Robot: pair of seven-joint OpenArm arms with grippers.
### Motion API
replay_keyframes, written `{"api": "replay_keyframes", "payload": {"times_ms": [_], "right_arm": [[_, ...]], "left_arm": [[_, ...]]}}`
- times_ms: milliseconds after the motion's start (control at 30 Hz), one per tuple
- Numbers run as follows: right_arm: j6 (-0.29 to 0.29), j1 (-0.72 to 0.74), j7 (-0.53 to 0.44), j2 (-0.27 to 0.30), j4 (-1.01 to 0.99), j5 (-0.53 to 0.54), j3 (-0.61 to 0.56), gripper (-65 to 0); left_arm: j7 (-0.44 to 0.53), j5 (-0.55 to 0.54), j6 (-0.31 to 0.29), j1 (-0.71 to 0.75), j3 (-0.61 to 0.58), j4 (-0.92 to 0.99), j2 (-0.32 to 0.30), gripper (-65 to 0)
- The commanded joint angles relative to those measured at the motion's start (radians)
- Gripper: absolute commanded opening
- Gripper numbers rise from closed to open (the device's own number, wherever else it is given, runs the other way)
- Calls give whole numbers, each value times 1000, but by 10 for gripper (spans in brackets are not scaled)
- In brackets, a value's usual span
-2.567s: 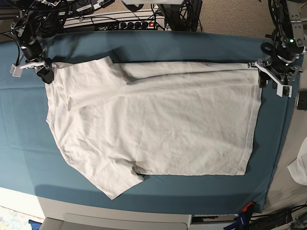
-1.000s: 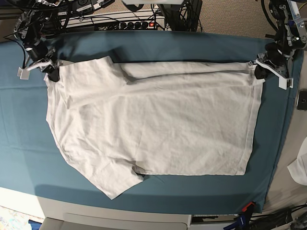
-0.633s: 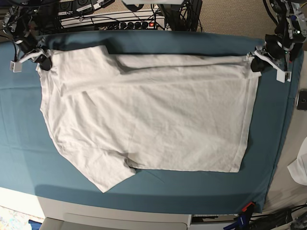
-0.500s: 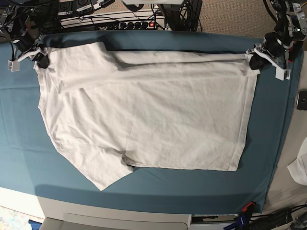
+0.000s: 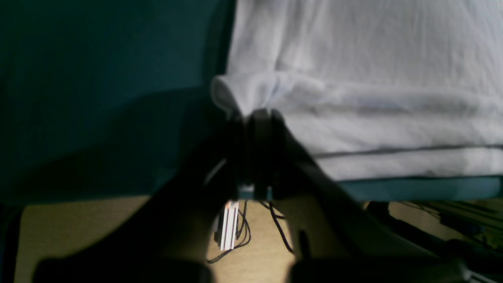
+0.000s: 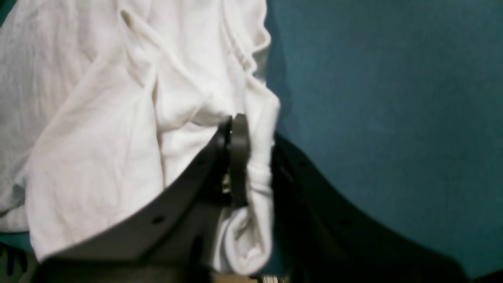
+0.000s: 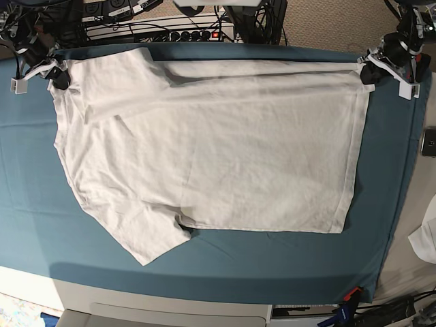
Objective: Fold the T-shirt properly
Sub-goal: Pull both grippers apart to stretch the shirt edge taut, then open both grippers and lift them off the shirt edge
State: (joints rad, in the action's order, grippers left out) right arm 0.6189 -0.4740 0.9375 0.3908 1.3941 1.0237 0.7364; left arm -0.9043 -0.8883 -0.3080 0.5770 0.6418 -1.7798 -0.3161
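The white T-shirt (image 7: pixel 211 150) lies spread on the teal table cover (image 7: pixel 27 191), stretched along the far edge. My left gripper (image 7: pixel 366 72) is shut on the shirt's far right hem corner; in the left wrist view (image 5: pixel 255 116) its dark fingers pinch a bunched fold of the shirt (image 5: pixel 373 59). My right gripper (image 7: pixel 58 75) is shut on the shirt's far left shoulder corner; in the right wrist view (image 6: pixel 235 125) the fingers clamp gathered white cloth (image 6: pixel 118 118). One sleeve (image 7: pixel 146 235) lies toward the front left.
A power strip and cables (image 7: pixel 184 30) lie behind the table's far edge. A small white cloth scrap (image 7: pixel 426 238) sits at the right edge. A dark device (image 7: pixel 429 142) lies right of the cover. The table's light front edge (image 7: pixel 170 306) runs below.
Both grippers have pulled the shirt's far corners away toward the table's back edge, dragging the whole shirt backward and stretching its top edge straighter.
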Motion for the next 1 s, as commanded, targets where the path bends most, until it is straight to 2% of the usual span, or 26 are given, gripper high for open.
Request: {"api": "replay_keyframes", "payload": {"times_ms": [0, 367, 400, 467, 500, 533, 700, 800, 967], "right_arm": [[-13, -26, 19, 22, 6, -36, 9, -650], [-10, -55, -16, 22, 6, -45, 10, -650], [-2, -55, -24, 22, 6, -58, 10, -650], [15, -55, -41, 22, 6, -77, 10, -512], [17, -55, -53, 22, 6, -84, 10, -457], [16, -55, -70, 22, 6, -94, 10, -432], [14, -48, -161, 22, 6, -172, 14, -430], [13, -15, -165, 22, 6, -231, 34, -430], [14, 63, -167, 24, 6, -241, 94, -430]], "left_arm": [[-27, 28, 2, 19, 11, -5, -14, -650], [-42, 24, -8, 21, 11, -5, -14, -640], [-42, 29, -8, 21, 11, -5, -17, -574], [-38, 49, -8, 21, 11, -5, -19, -444], [-35, 59, -8, 21, 11, -5, -20, -399], [-28, 72, -8, 21, 11, -5, -19, -376], [-13, 154, -7, 21, 11, -5, -19, -373], [-12, 182, -7, 19, 14, -11, -19, -373], [10, 233, -6, 11, 40, -60, -19, -373]]}}
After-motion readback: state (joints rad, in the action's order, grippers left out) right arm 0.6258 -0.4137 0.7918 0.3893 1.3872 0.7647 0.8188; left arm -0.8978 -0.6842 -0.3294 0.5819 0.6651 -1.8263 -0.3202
